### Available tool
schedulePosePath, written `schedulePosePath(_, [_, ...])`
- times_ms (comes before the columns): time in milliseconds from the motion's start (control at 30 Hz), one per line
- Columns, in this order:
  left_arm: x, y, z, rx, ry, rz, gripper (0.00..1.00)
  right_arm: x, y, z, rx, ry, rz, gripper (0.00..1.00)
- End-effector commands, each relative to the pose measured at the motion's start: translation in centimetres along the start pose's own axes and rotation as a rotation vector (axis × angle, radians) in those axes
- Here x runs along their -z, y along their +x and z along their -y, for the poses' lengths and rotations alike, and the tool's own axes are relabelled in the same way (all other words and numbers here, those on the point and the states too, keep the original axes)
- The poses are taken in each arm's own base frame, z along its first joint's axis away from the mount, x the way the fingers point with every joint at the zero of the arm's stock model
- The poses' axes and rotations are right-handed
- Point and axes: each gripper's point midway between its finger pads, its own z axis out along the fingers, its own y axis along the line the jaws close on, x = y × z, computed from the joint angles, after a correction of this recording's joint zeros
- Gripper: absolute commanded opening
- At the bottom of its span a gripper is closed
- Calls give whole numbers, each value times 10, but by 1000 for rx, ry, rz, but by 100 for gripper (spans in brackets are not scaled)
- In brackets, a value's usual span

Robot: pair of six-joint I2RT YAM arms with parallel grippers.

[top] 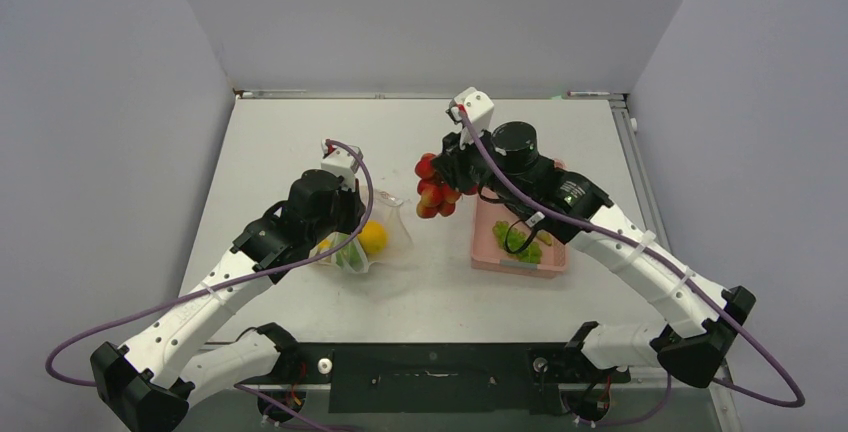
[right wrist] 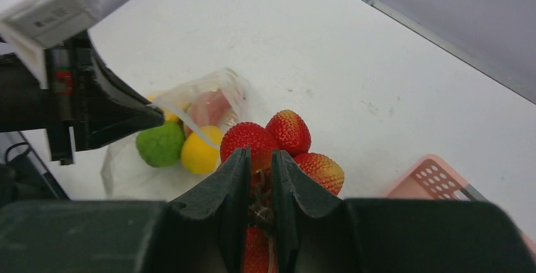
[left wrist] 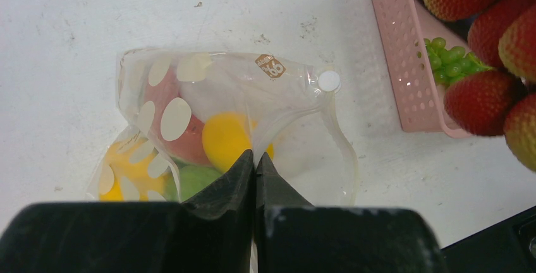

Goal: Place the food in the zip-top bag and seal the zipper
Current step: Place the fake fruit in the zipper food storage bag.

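Now: left gripper [left wrist: 255, 158] pinched shut on rim of zip-top bag [left wrist: 297, 99]. Bag on table [top: 300, 132], left of centre. Floppy, slick film; grip near mouth edge. Brown label [left wrist: 270, 66] possibly "bb", blurred. Right gripper [right wrist: 259, 159] clamps light strawberry cluster [right wrist: 278, 135] by stem, just right of bag. Grapes [top: 520, 242] in pink basket [top: 520, 265].

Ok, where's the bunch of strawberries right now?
In the top view, the strawberry bunch hangs from the right gripper near the middle, between the zip-top bag on its left and the pink basket on its right.
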Motion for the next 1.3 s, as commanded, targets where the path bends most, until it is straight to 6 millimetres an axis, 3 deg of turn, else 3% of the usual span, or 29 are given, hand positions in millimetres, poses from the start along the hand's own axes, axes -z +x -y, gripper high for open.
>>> schedulePosePath(0, [6, -21, 6, 21, 30, 75, 0, 10, -33, -43, -64, -149, 138, 5])
schedulePosePath(200, [6, -22, 6, 23, 31, 77, 0, 3, -19, -81, -37, -198, 122, 5])
schedulePosePath(400, [7, -22, 5, 24, 31, 79, 0, -8, -1, -99, -28, -214, 95, 5])
schedulePosePath(700, [7, -22, 6, 24, 36, 81, 0, -28, 20, -113, -7, -224, 74, 5])
schedulePosePath(1267, [8, -22, 11, 22, 65, 80, 0, -59, 55, -114, 30, -196, 100, 5])
